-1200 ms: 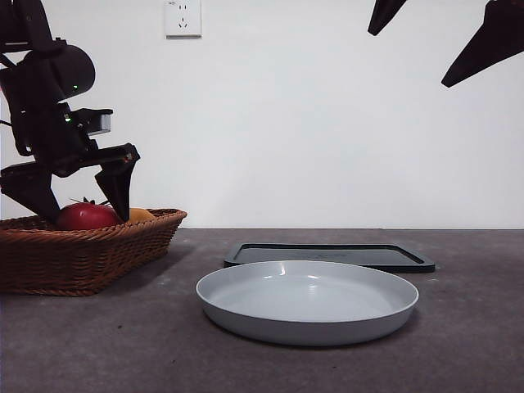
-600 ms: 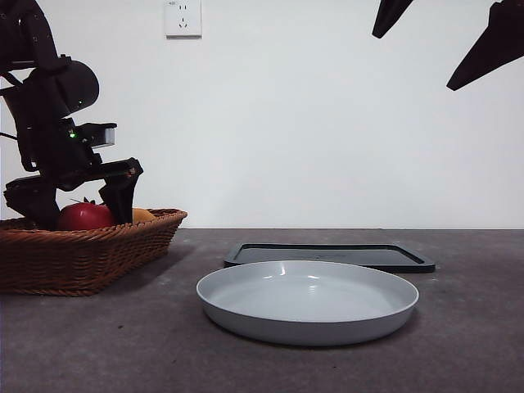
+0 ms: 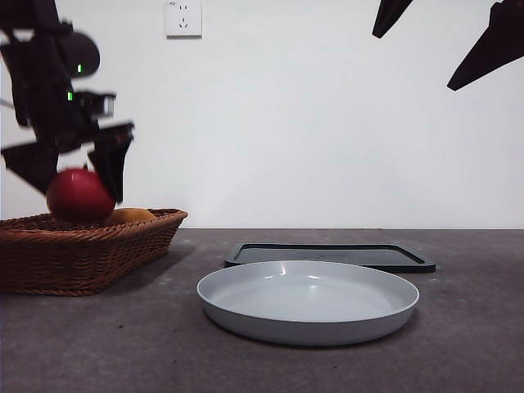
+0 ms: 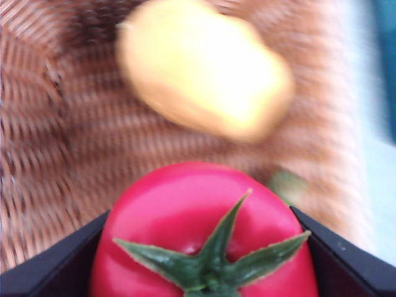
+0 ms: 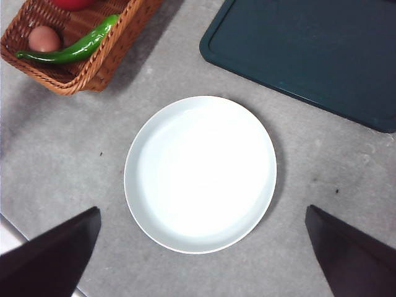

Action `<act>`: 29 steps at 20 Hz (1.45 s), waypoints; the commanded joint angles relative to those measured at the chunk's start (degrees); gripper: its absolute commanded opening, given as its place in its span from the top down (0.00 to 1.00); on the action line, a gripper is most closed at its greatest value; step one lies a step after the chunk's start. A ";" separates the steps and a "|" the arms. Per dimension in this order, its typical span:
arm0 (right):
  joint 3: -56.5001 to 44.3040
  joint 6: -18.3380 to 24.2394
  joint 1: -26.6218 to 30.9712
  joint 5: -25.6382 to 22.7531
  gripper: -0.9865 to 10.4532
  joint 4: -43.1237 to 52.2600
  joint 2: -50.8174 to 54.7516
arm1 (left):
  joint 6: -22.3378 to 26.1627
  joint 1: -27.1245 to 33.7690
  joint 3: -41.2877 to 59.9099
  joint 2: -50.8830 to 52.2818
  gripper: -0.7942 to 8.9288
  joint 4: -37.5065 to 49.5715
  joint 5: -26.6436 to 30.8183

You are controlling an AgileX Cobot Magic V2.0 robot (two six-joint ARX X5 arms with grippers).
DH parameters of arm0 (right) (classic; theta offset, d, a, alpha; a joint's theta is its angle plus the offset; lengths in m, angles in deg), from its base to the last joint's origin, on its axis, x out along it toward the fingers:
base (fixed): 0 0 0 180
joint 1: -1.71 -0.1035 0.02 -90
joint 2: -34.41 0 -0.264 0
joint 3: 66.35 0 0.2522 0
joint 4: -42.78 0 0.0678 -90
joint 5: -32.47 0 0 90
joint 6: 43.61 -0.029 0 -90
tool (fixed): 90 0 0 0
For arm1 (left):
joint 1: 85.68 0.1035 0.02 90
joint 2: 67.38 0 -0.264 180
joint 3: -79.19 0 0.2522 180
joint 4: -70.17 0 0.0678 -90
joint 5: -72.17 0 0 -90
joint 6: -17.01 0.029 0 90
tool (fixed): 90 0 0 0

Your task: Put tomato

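Tomato (image 3: 79,194) first: it hangs just above the wicker basket (image 3: 90,250), clear of the rim, pinched between the black jaws of the left gripper (image 3: 72,176), which stand on either side of it. From the left wrist camera the red fruit fills the space between the two jaws, its green stem pointing up at the lens, so the grip is across its widest part, a sensible hold for something round and slick. Below it in the basket lies the yellow-orange fruit (image 4: 204,77), untouched, and the right wrist view shows a green chili (image 5: 74,46) and a small brownish round thing (image 5: 43,39) there too.

The white plate (image 3: 246,315) sits on the table near the basket, with a dark tray (image 3: 327,254) just behind it; being nearest and open, the plate looks to me the likely landing spot, though the task does not name one. The right gripper (image 5: 204,260) waits high above the plate with its jaws wide apart, out of the way of any carry across.
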 commanded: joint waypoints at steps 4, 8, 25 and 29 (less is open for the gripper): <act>0.94 -0.50 -0.46 -0.04 0.38 0.13 -0.61 | -1.66 -8.48 -1.92 10.58 0.58 -4.81 -0.17; 0.94 -0.50 -0.46 -0.28 0.38 -1.57 -0.52 | -3.17 -17.68 -1.90 13.49 0.58 -6.58 -0.17; 0.94 2.29 -0.46 -2.34 0.38 -10.95 8.02 | -5.66 -38.05 -0.24 -2.43 0.58 -0.96 -0.15; 0.94 2.27 -0.46 -2.32 0.38 -11.37 8.09 | -5.73 -38.56 -0.24 -6.27 0.58 2.23 -0.15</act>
